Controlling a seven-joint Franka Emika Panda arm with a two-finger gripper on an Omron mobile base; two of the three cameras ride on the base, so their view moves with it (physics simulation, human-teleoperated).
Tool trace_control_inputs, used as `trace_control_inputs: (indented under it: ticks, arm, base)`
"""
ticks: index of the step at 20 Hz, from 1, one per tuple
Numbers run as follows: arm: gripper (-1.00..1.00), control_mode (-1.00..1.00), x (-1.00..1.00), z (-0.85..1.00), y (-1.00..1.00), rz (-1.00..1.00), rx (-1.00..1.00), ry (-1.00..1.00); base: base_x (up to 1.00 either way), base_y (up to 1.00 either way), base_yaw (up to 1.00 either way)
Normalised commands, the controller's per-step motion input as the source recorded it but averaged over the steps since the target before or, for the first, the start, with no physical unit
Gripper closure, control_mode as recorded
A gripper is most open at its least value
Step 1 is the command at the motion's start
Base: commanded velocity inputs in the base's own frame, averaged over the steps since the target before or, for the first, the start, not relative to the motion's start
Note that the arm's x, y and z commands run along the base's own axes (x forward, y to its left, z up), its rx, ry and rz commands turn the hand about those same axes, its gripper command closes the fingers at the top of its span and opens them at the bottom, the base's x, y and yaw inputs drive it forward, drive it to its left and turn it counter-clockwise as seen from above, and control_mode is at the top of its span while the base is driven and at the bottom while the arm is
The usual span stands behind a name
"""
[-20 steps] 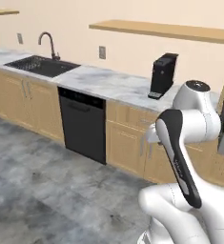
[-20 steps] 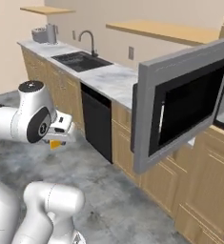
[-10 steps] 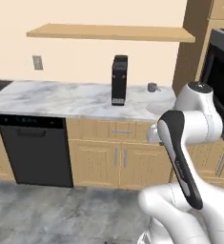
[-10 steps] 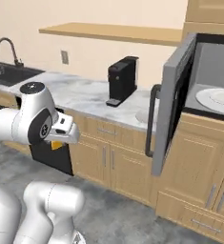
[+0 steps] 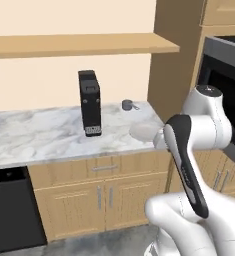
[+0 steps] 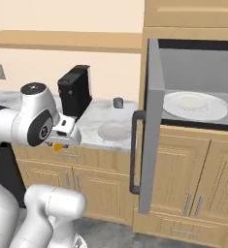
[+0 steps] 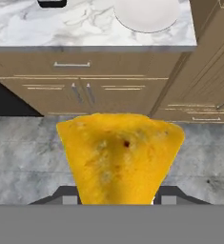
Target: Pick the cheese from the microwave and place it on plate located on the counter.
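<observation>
short of the plate (image 6: 114,131), the gripper (image 6: 59,144) hangs with jaws clamped on the cheese (image 7: 120,155), ready for placing it there.

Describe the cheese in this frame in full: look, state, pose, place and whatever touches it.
The cheese is a yellow-orange wedge with a mottled, slightly pitted face and one small dark speck. In the hand view its wide end is at the top, narrowing toward the dark fingertips that clamp it. It hangs in the air above the grey floor, in front of the cabinets, short of the counter and the plate. From the right base view a small orange bit shows under the gripper.
</observation>
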Motion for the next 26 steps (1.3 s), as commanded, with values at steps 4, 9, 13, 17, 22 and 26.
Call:
trace_control_inputs:
  ticks: [4, 9, 13, 17, 22, 26]
  arm:
    - [1.00, 1.00, 0.00, 0.00, 0.00, 0.00, 0.00, 0.00]
    - [1.00, 1.00, 0.00, 0.00, 0.00, 0.00, 0.00, 0.00]
    - [1.00, 1.00, 0.00, 0.00, 0.00, 0.00, 0.00, 0.00]
    - [1.00, 1.00, 0.00, 0.00, 0.00, 0.00, 0.00, 0.00]
    - [1.00, -1.00, 0.60, -0.37, -0.11, 0.00, 0.00, 0.00]
    - [1.00, -1.00, 0.98, -0.91, -0.27, 0.00, 0.00, 0.01]
  base:
    - [0.59, 0.15, -0.29]
    - [0.42, 0.27, -0.04]
    - [0.68, 0.15, 0.00]
    - [0.68, 0.01, 0.00]
    - [0.31, 0.00, 0.00]
    - [0.00, 0.00, 0.00]
